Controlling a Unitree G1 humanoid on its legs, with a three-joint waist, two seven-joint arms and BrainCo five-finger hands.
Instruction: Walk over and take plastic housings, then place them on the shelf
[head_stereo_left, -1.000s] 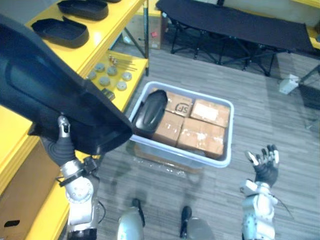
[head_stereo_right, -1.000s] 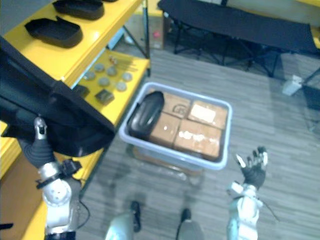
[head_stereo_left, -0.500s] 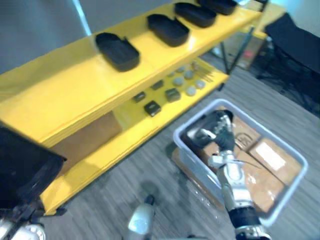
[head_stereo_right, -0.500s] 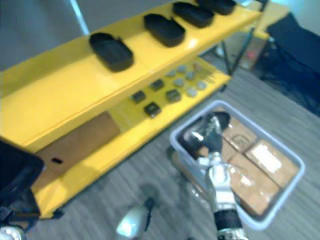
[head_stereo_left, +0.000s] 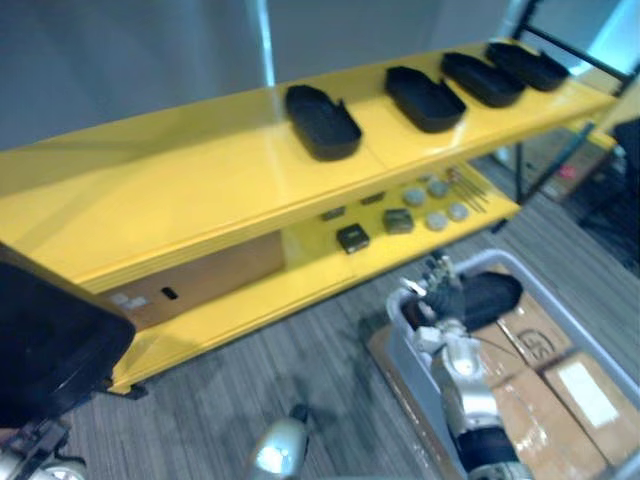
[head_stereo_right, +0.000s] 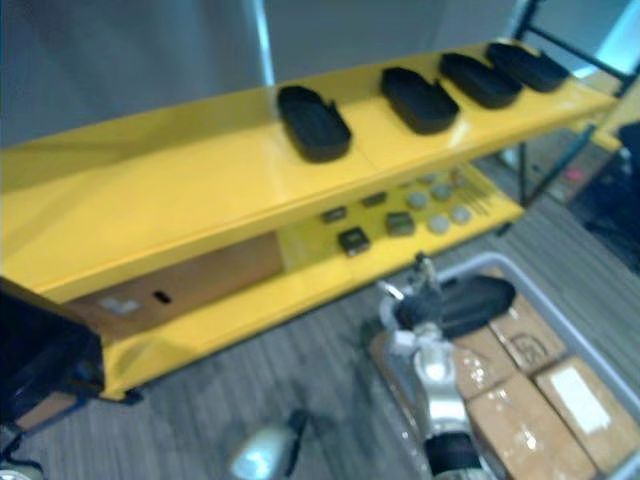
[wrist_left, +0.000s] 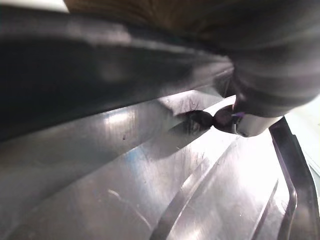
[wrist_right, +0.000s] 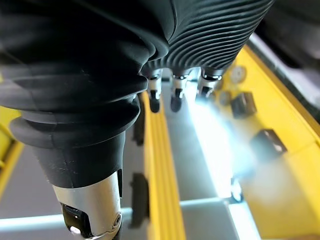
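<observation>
The big black plastic housing (head_stereo_left: 50, 345) is at the near left, up off the floor. The left robot hand (wrist_left: 227, 120) grips it, with a dark fingertip pressed on its shiny inside, just under the rim. Four more housings (head_stereo_left: 322, 122) lie in a row on the top board of the yellow shelf (head_stereo_left: 170, 200). They are open side up, each apart from the next, and the row goes from the middle to the far right. One more housing (head_stereo_left: 492, 296) lies in the grey bin (head_stereo_left: 405, 345) at the near right, on top of brown cardboard boxes (head_stereo_left: 585, 390). The right robot hand (head_stereo_left: 438, 298) is held up by the bin's left corner, just in front of that housing. Its fingers (wrist_right: 175, 97) are straight and loose, and it holds nothing. I cannot tell if it touches the housing. On the low board of the shelf sit small dark blocks (head_stereo_left: 352, 238) and grey round discs (head_stereo_left: 437, 220). A brown cardboard sheet (head_stereo_left: 205, 280) stands under the top board at the left. The floor (head_stereo_left: 250, 390) is made of grey planks.
</observation>
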